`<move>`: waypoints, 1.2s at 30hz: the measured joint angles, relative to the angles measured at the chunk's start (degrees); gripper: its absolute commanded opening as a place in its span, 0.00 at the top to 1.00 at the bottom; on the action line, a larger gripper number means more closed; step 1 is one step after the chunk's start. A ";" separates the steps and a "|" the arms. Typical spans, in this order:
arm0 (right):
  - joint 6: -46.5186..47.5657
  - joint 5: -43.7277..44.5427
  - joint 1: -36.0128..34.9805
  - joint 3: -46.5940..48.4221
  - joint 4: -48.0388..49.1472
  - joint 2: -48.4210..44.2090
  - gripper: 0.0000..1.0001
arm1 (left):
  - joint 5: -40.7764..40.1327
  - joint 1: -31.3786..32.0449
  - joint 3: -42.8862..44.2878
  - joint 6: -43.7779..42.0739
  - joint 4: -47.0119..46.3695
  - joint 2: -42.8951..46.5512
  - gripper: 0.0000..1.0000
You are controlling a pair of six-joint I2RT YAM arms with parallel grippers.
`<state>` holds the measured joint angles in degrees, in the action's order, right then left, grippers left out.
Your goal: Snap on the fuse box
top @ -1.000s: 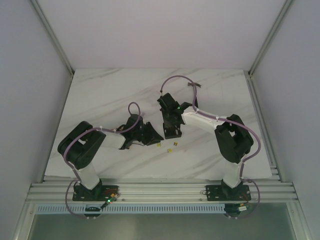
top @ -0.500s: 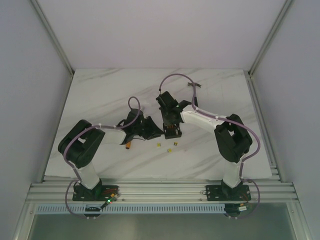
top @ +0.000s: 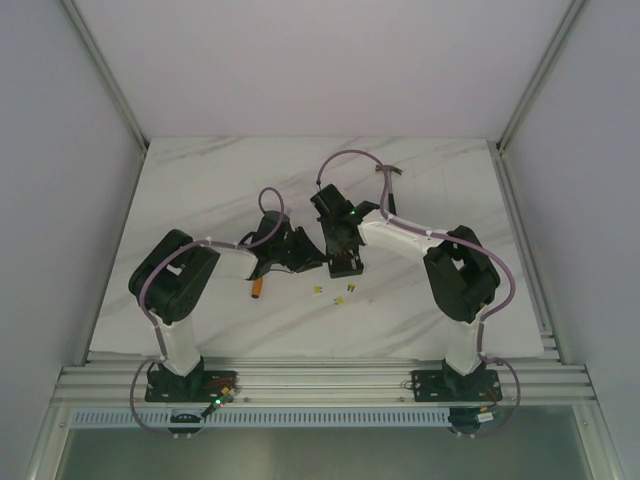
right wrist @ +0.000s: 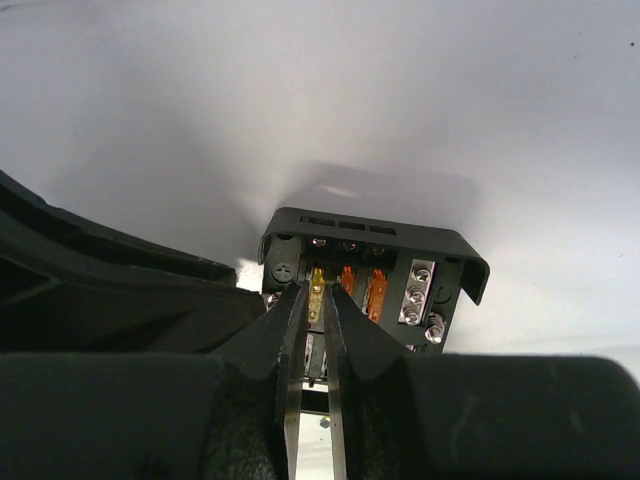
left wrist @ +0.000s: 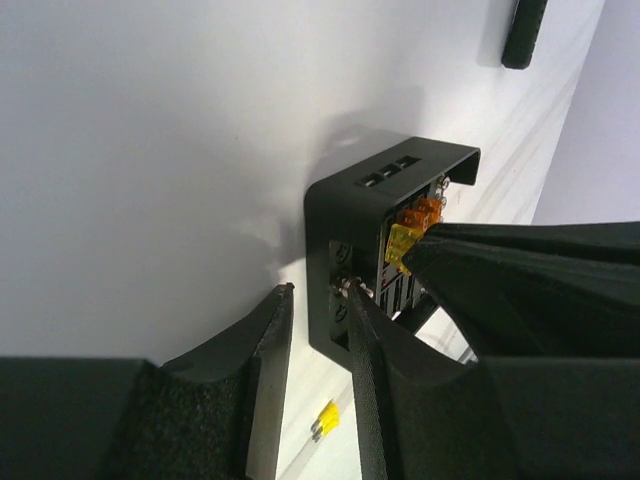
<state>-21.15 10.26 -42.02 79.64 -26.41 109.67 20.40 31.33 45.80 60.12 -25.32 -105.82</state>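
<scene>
The fuse box point(top: 346, 264) is seen on the white bench point(top: 200, 190), just right of the centre of the top frame, between the 2 arms' heads, with its fuses exposed. A yellow fuse point(right wrist: 316, 285) standing in a slot of the box is pinched by the nearly closed right fingers point(right wrist: 290, 335). 2 orange fuses point(right wrist: 375, 292) are seated beside it. The left fingers point(left wrist: 262, 380) are held apart astride the box's near wall, and a strip of bench is seen between the outer finger and that wall. 3 loose yellow fuses point(top: 340, 300) are scattered just below the box in the top frame, and an orange tool handle is seen to the lower left.
</scene>
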 measured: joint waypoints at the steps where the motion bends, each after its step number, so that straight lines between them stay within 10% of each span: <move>1: 0.00 -0.02 0.00 0.02 -0.04 0.00 0.83 | -0.11 -0.04 0.46 -0.17 0.04 -0.31 0.63; 36: 2.19 -0.61 0.11 2.62 -2.47 1.70 0.93 | 0.07 -0.15 3.56 -0.68 1.25 -3.32 0.75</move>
<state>-18.96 9.65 -41.91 82.26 -28.88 111.37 20.47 31.18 49.36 59.44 -24.08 -109.14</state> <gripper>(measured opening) 0.087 0.256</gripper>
